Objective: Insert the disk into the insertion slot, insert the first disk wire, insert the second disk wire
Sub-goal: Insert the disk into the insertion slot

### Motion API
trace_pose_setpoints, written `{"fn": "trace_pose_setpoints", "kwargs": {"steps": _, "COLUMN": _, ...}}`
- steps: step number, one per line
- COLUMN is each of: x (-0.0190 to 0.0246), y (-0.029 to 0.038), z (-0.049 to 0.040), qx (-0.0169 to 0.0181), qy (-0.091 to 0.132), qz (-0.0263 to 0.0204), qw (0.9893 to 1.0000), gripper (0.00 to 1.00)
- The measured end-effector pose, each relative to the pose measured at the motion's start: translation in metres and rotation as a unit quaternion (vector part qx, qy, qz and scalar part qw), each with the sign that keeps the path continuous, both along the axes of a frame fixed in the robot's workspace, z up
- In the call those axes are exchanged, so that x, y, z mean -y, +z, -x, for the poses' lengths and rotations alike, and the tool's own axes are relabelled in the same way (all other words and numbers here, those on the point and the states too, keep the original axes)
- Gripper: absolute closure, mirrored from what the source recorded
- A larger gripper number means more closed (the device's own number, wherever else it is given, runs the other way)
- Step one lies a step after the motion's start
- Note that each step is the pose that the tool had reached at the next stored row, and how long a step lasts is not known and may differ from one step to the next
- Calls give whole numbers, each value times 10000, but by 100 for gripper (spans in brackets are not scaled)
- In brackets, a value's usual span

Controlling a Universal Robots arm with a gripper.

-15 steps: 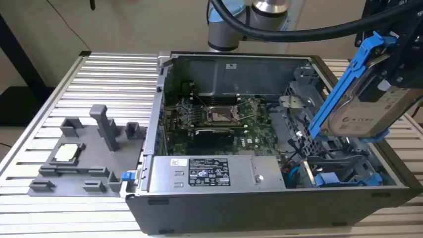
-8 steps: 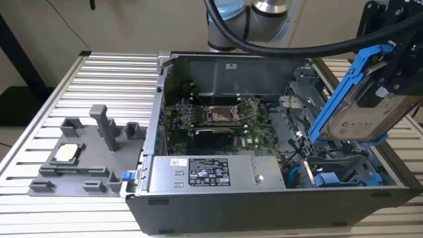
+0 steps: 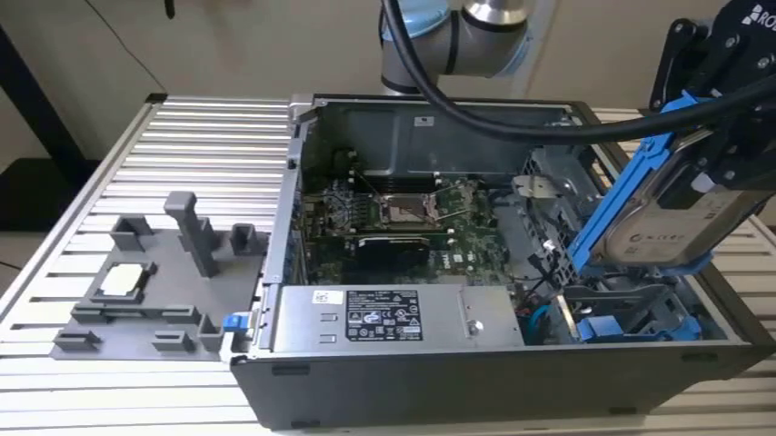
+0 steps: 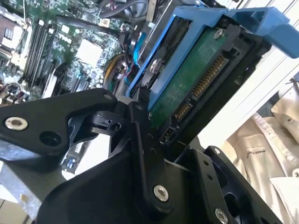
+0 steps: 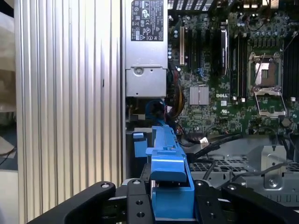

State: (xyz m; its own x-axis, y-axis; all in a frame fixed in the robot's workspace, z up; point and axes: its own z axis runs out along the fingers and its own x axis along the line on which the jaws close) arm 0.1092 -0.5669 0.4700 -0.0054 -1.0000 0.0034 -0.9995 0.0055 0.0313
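The disk [image 3: 664,218], a silver-beige drive in a bright blue carrier frame [image 3: 616,195], hangs steeply tilted over the right end of the open computer case. My gripper [image 3: 713,180] is shut on its upper end. Just below it, at the case's front right corner, lies the insertion slot [image 3: 631,318], a dark-grey bay with blue fittings. In the second wrist view the disk's green circuit board [image 4: 194,81] and connector pins face the camera beside one black finger [image 4: 142,135]. In the first wrist view the blue carrier [image 5: 168,172] sits between both fingers [image 5: 135,203].
The case stands on a ribbed aluminium table [image 3: 182,145]. Inside it are the grey labelled power-supply box [image 3: 370,318], the motherboard with its CPU socket [image 3: 406,211] and loose cables near the bay. A grey fixture tray [image 3: 152,282] sits at the exterior view's left.
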Motion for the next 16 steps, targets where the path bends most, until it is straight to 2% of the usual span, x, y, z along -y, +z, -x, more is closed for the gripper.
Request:
{"fn": "trace_pose_setpoints", "kwargs": {"steps": 8, "x": 47, "y": -103, "z": -53, "qx": 19, "qy": 63, "qz": 0, "qw": 10000, "gripper": 67}}
{"fn": "trace_pose_setpoints", "kwargs": {"steps": 16, "x": 113, "y": -206, "z": -104, "qx": 39, "qy": 108, "qz": 0, "qw": 9999, "gripper": 67}}
